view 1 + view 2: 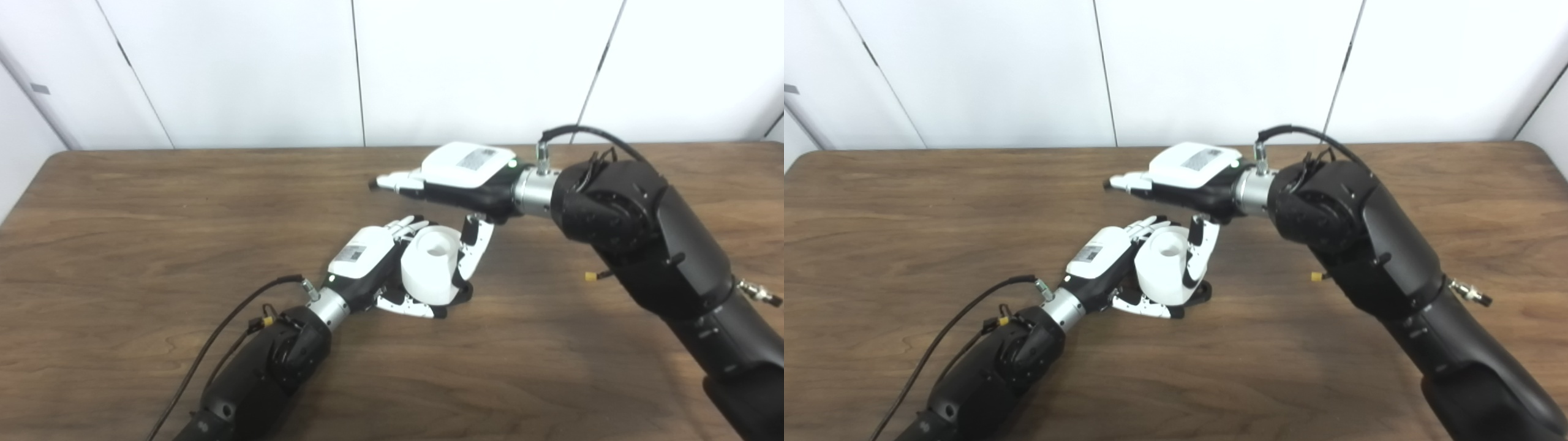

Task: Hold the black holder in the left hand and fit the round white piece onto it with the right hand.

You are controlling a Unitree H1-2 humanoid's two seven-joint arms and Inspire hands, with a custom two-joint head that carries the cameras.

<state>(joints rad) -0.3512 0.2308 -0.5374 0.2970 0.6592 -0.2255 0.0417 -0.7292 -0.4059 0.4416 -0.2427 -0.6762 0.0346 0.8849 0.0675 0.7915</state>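
My left hand (367, 263) rests low over the wooden table (153, 214), its fingers curled around the base of a round white piece (430, 264). The piece is a stubby cylinder with a hole in its top. Only a dark sliver of the black holder (464, 294) shows under its right lower edge; the rest is hidden by the piece and the fingers. My right hand (456, 174) hovers just above and behind, open, with its fingers stretched flat toward the left. Its thumb (474, 248) hangs down against the right side of the white piece.
White wall panels (245, 67) stand behind the table's far edge. A black cable (214, 343) trails from my left wrist over the table toward the front edge. My bulky right forearm (649, 245) covers the right part of the table.
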